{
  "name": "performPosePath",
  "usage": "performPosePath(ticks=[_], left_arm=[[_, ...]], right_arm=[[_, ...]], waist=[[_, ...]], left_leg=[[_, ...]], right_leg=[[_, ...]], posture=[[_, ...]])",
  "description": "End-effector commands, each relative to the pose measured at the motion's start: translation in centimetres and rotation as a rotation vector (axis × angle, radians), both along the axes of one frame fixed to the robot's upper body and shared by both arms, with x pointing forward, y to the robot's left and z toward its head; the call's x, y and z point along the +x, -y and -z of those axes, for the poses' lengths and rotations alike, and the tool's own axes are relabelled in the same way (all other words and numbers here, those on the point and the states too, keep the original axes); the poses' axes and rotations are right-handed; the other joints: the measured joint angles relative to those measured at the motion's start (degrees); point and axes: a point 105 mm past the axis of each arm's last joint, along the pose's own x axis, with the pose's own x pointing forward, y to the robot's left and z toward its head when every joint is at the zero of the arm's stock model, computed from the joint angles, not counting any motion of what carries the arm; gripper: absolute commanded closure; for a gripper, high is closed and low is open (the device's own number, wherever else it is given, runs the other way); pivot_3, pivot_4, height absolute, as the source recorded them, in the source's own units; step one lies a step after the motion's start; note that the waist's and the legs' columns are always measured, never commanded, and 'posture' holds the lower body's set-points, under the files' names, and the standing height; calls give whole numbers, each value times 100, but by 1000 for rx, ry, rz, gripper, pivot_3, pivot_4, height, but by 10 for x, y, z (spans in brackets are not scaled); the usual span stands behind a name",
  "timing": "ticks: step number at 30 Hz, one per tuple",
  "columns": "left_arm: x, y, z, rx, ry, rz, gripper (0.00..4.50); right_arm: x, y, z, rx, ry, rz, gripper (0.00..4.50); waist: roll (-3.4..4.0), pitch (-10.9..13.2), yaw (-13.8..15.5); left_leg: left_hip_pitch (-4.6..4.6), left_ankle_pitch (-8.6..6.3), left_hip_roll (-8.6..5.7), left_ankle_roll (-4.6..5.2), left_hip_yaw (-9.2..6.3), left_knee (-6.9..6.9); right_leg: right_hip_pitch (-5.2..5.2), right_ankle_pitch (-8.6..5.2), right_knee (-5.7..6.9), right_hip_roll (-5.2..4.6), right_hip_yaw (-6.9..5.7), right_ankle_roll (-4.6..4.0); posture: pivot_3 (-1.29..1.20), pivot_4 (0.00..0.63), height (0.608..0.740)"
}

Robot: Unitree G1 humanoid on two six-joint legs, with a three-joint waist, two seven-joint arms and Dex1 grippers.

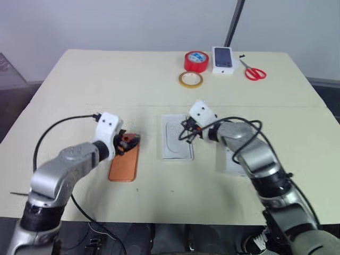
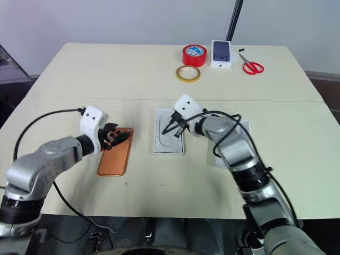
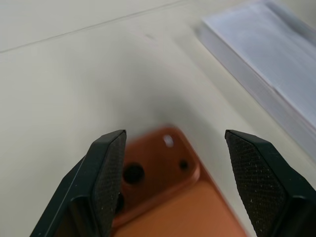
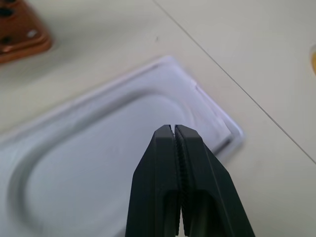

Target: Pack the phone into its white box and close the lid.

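- Orange-copper and lying camera-side up, the phone (image 1: 124, 162) rests flat on the table (image 1: 79, 85), to the left of the white box (image 1: 177, 137) and apart from it.
- Our left gripper (image 1: 127, 142) hangs over the phone's far end, the one with the lens block, its 2 fingers (image 3: 106, 173) spread wide with nothing between them; the left wrist view shows the lens corner sitting in the gap.
- Our right gripper (image 1: 188, 134) hovers over the open box with its fingers pressed together, empty, above the moulded white insert.
- A white slab, which we take for the lid (image 1: 232, 159), lies beside the box under our right forearm, mostly hidden.
- We judge the step in hand to be picking up the phone, so nothing is packed yet.
- To do it well, we should centre the open fingers across the phone's narrow width, lower them until both pads flank the edges, then close squarely so the slim body does not pivot or slide.
- The phone lies flush with the table, so a shallow bite could slip; a low, level approach looks safer.
- We would move the right gripper off the box before bringing the phone across.
- Far off, 2 tape rolls (image 1: 195, 61), scissors (image 1: 253, 71) and a smaller box (image 1: 223, 59) need no attention.
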Motion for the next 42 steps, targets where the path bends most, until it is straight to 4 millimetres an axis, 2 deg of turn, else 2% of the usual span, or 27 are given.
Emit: performPosePath(ticks=[1,5,11,24,28,31,33,35,38,42], left_arm=[[-8,-1,-17,-7,111,85,1147],[-15,-12,-17,-31,120,99,1147],[-31,-10,-16,-23,118,168,1147],[-32,-13,-12,-27,118,145,1147],[-26,-23,-11,-60,97,69,1147],[-16,-45,-7,-133,27,-88,1147],[-11,-61,-6,-161,-5,-191,596],[-13,-75,-6,-180,-43,-272,18],[-21,-88,1,-186,-127,-351,18],[-37,-91,17,-228,-295,-384,18]], right_arm=[[11,-12,-5,5,42,38,4382],[25,-22,4,2,32,96,4382],[31,-20,17,-91,40,125,4382],[14,-7,15,-239,87,86,4382],[9,-18,1,-191,124,40,4382],[3,-31,-10,-131,142,-25,4382],[-5,-43,-15,-87,135,-92,4500],[-20,-58,-15,-61,77,-187,4500],[-41,-76,-11,-69,30,-341,4500],[-55,-91,8,-178,-9,-466,4500]], waist=[[0,0,-14],[2,1,-55],[3,1,-71],[3,1,-67],[3,2,-67],[3,1,-68],[3,1,-82],[3,1,-84],[3,1,-77],[2,1,-77]], left_leg=[[0,-2,-1,4,0,-1],[2,-15,1,29,-2,-9],[1,-17,0,35,0,-10],[2,-19,4,38,-3,-10],[2,-19,4,38,-3,-10],[3,-19,6,38,-4,-10],[3,-19,8,38,-6,-8],[2,-19,8,39,-6,-8],[2,-20,8,40,-7,-8],[4,-20,7,39,-9,-7]], right_leg=[[2,1,-1,-2,0,-1],[-5,1,2,0,0,-2],[-7,1,7,4,-4,-1],[-8,1,11,9,-5,-1],[-8,1,11,9,-5,-1],[-8,1,12,11,-5,-1],[-9,1,14,14,-7,-1],[-10,1,14,14,-7,-1],[-9,1,13,13,-7,-1],[-8,1,14,12,-8,-1]], posture=[[0,150,709],[0,150,709],[0,150,709],[0,150,709],[0,150,709],[0,150,709],[0,150,709],[0,150,709],[0,150,709],[0,150,709]])
